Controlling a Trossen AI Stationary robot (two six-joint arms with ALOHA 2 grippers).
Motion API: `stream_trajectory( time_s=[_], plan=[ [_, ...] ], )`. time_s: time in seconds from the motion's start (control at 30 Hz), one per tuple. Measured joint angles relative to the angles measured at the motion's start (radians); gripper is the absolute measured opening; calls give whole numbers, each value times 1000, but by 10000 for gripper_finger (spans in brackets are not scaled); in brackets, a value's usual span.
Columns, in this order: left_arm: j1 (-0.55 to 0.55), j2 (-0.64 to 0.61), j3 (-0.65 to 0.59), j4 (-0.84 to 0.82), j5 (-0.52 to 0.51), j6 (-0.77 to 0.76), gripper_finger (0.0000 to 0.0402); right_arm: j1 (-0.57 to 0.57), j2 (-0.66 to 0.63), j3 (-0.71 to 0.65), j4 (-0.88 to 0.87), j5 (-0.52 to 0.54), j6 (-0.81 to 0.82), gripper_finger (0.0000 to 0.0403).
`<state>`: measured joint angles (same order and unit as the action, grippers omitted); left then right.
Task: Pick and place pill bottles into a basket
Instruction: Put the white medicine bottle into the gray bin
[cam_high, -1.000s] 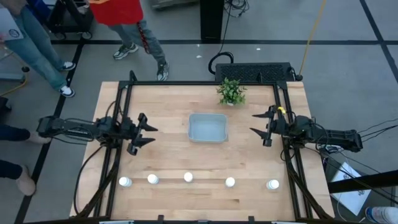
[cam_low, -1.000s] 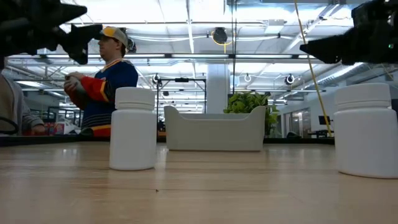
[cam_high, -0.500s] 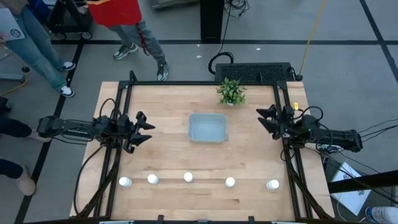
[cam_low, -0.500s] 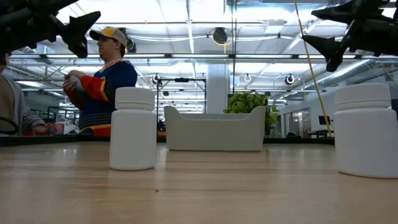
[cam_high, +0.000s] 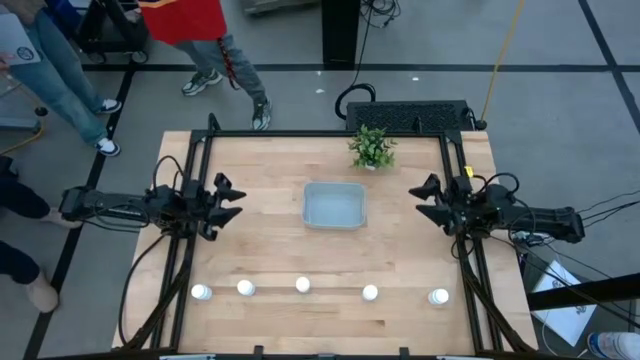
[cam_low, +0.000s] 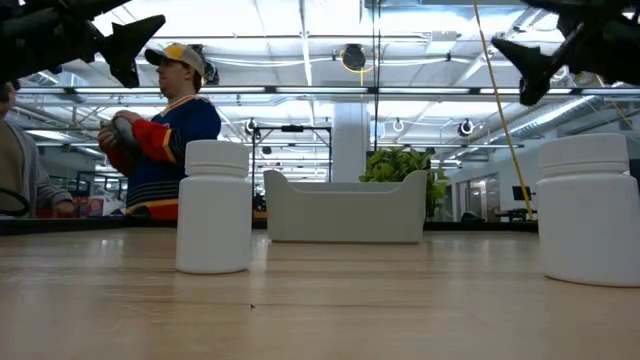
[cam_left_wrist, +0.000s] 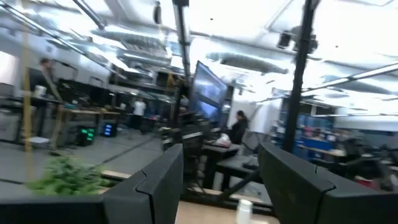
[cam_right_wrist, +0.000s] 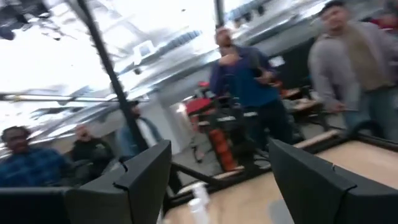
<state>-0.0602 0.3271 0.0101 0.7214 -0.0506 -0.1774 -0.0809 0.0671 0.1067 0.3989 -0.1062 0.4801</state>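
Five white pill bottles stand upright in a row near the table's near edge, from the leftmost (cam_high: 201, 292) to the rightmost (cam_high: 438, 296); two show in the low view (cam_low: 213, 207) (cam_low: 588, 210). The pale grey-blue basket (cam_high: 335, 205) rests on its base at the table's middle and also shows in the low view (cam_low: 345, 210). My left gripper (cam_high: 232, 198) hangs open and empty in the air left of the basket. My right gripper (cam_high: 422, 199) hangs open and empty right of it. Each wrist view shows spread fingers (cam_left_wrist: 155, 186) (cam_right_wrist: 146, 174).
A small green potted plant (cam_high: 372, 147) stands at the far edge behind the basket. Black frame rails (cam_high: 190, 250) run along the table's left and right sides. Bare wood lies between the basket and the bottle row. People stand beyond the far left of the table (cam_low: 165, 130).
Both grippers have turned about their wrists while staying high above the table. My left gripper has drawn back a little toward the table's left edge. The bottles and the basket have not moved.
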Motion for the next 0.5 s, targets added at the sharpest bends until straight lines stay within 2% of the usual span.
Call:
stream_trajectory(
  time_s=[0.1, 0.27, 0.5],
  plan=[
    [2, 0, 0, 7, -53, -1, 214, 50, 75, 56, 12, 0, -41, 263],
    [2, 0, 0, -3, -46, -18, 214, 160, 294, 195, -58, 35, -103, 263],
    [2, 0, 0, -54, -40, -31, 214, 299, 583, 512, -406, 210, -127, 263]
  ],
)
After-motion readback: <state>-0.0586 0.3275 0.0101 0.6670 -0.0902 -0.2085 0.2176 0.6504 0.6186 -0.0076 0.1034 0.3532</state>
